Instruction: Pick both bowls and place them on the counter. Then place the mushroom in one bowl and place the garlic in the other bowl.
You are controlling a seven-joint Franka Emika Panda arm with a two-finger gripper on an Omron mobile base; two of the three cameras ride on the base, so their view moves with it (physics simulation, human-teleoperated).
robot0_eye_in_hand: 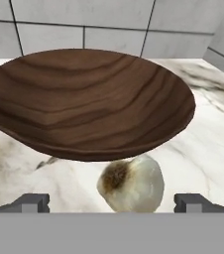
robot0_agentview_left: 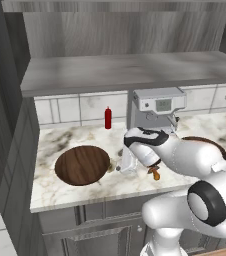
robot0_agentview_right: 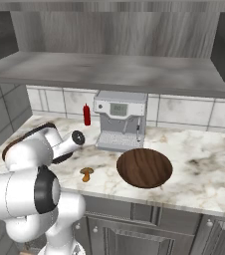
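Note:
One dark wooden bowl (robot0_agentview_left: 82,165) (robot0_eye_in_hand: 89,104) rests on the left part of the marble counter (robot0_agentview_left: 60,192). The pale garlic (robot0_eye_in_hand: 131,183) lies on the marble against this bowl's near side. My gripper (robot0_eye_in_hand: 113,203) (robot0_agentview_left: 120,169) hangs low just right of that bowl, open, and the garlic sits between and slightly ahead of its fingertips (robot0_eye_in_hand: 34,202). Further right on the counter is the other bowl (robot0_agentview_left: 205,144) (robot0_agentview_right: 144,168), partly hidden by my arm in the left base view. The orange-brown mushroom (robot0_agentview_left: 156,173) (robot0_agentview_right: 86,173) lies on the counter between the two bowls.
A grey coffee machine (robot0_agentview_left: 157,107) (robot0_agentview_right: 120,124) stands against the tiled wall behind my arm. A red bottle (robot0_agentview_left: 108,118) (robot0_agentview_right: 87,114) stands left of it. A grey shelf slab (robot0_agentview_left: 125,72) overhangs the counter. A dark wall (robot0_agentview_left: 5,150) closes the counter's left end.

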